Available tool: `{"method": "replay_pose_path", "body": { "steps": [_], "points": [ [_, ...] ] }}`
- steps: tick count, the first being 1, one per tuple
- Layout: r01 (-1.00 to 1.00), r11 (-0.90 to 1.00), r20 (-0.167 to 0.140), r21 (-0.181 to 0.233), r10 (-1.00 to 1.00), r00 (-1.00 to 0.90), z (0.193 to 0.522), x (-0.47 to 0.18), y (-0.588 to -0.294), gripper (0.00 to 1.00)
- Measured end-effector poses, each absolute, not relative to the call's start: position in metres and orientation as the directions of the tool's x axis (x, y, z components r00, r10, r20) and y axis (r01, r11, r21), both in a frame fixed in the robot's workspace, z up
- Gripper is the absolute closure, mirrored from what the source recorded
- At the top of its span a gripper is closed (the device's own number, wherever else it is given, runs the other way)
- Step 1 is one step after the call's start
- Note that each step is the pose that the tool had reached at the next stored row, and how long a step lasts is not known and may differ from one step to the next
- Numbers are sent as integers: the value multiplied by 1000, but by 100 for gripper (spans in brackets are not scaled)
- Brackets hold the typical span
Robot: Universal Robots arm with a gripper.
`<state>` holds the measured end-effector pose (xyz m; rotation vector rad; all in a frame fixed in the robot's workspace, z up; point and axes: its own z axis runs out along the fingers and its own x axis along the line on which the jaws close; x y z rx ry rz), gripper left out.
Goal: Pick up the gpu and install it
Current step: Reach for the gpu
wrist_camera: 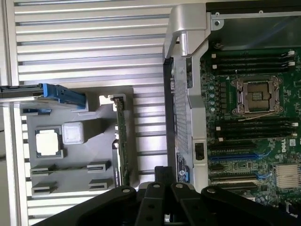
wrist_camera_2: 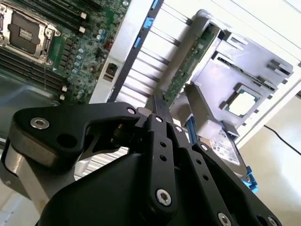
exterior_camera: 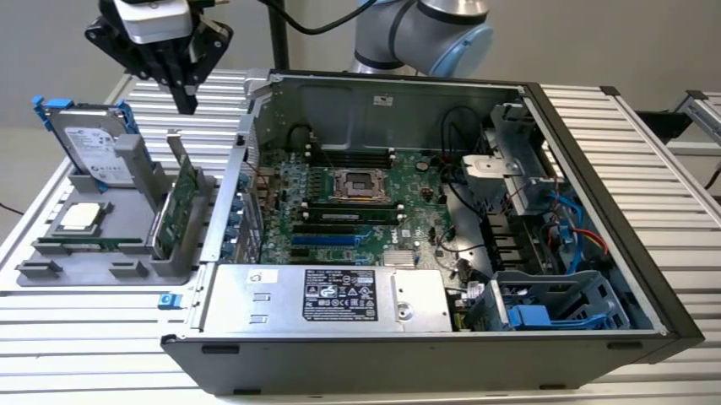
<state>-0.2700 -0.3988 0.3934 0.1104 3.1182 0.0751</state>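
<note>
The gpu (exterior_camera: 184, 200) stands on edge in a slot of the grey holder (exterior_camera: 67, 253), at the exterior view's left. It is a green card with a silver bracket at its far end. In both wrist views I see it edge-on: gpu (wrist_camera: 121, 136), gpu (wrist_camera_2: 190, 59). My black gripper (exterior_camera: 184, 103) hangs in the air above the card's far end, well apart from it. Its fingers are shut with nothing between them, as the gripper (wrist_camera_2: 159, 101) and gripper (wrist_camera: 164, 172) also appear in the wrist views.
The open computer case (exterior_camera: 586, 126) lies beside the holder, with its motherboard (exterior_camera: 349, 202), a blue slot (exterior_camera: 327, 239) and the power supply (exterior_camera: 327, 295) exposed. A hard drive in a blue frame (exterior_camera: 96, 143) and a processor chip (exterior_camera: 81, 217) sit in the holder.
</note>
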Motion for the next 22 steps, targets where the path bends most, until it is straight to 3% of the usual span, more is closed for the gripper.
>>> {"method": "replay_pose_path", "body": {
  "steps": [22],
  "points": [
    [70, 996, -19, 49, 71, -997, 393, -300, -399, 100]
  ]
}}
